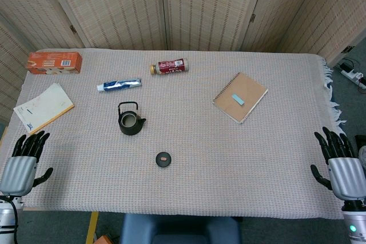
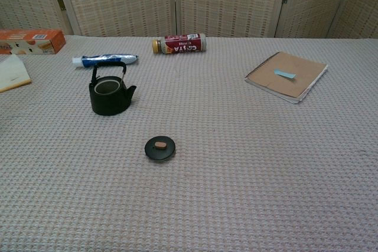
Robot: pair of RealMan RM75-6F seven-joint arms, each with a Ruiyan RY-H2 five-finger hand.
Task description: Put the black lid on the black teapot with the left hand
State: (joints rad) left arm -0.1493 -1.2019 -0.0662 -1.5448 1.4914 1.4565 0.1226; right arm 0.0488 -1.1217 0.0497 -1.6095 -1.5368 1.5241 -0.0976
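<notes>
The left robot hand point(image 1: 23, 161) rests at the near left corner of the desk point(image 1: 274, 164), fingers extended and apart, holding nothing. The right robot hand point(image 1: 338, 161) sits likewise at the near right corner, empty, fingers spread.

The black lid point(image 1: 164, 159) lies flat on the cloth, knob up, near the front centre of the desk. The black teapot point(image 1: 130, 120) stands upright behind and to the left of the lid, apart from it, with its mouth uncovered and its handle raised.

Probable failure points:
- The lid is low and flat; fingers may slide it across the woven cloth rather than lift it.
- The small knob offers little purchase; a pinch could slip.
- The raised handle arches over the opening; a descending lid or fingers may strike it and tip the teapot.
</notes>
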